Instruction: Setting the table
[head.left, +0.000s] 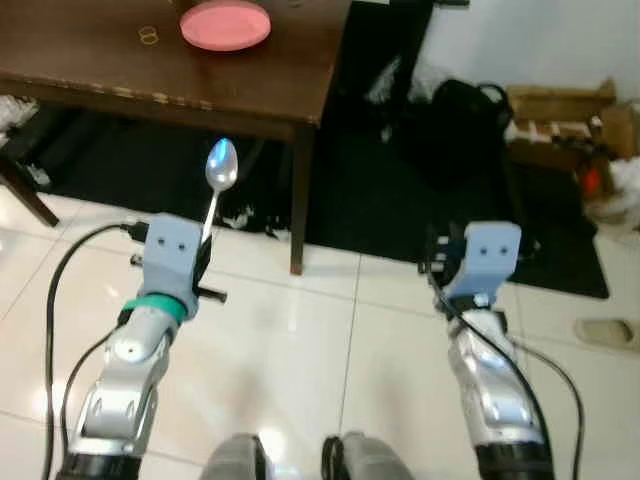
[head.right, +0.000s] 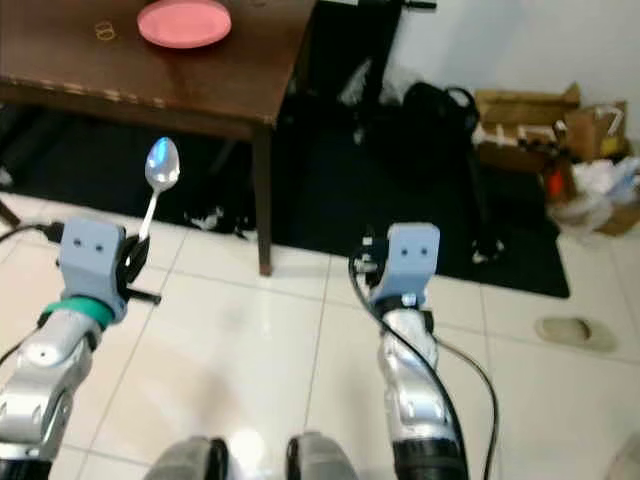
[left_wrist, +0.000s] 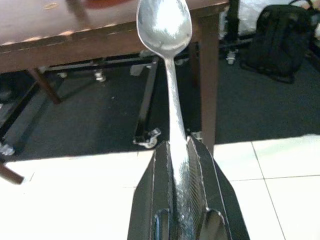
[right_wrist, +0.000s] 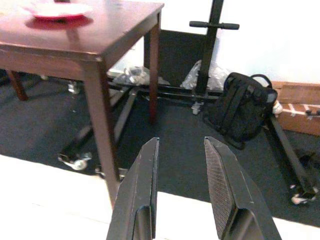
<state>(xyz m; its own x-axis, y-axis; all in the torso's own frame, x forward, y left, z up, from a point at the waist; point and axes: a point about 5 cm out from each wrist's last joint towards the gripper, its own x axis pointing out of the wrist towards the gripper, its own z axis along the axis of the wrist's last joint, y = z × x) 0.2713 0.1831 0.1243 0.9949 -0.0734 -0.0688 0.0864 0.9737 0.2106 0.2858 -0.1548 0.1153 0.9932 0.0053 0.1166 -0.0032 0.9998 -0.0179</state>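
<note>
Left wrist view: left tool (left_wrist: 179, 165) clamps a spoon (left_wrist: 167, 55) by its handle, bowl up.
Spoon is held short of the worktop (head.left: 270, 85), where a pink plate (head.left: 225, 24) sits; right tool (right_wrist: 180, 150) stands parted, holding nothing.

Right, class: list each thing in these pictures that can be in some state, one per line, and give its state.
Spoon: clamped by the handle, bowl end pointing up, off the table.
Left end effector: shut on the spoon.
Right end effector: open, holding nothing.
Pink plate: flat on the table, nothing on it.
Table: standing, not yet set beyond the plate.
Black backpack: upright on the dark mat.
</note>
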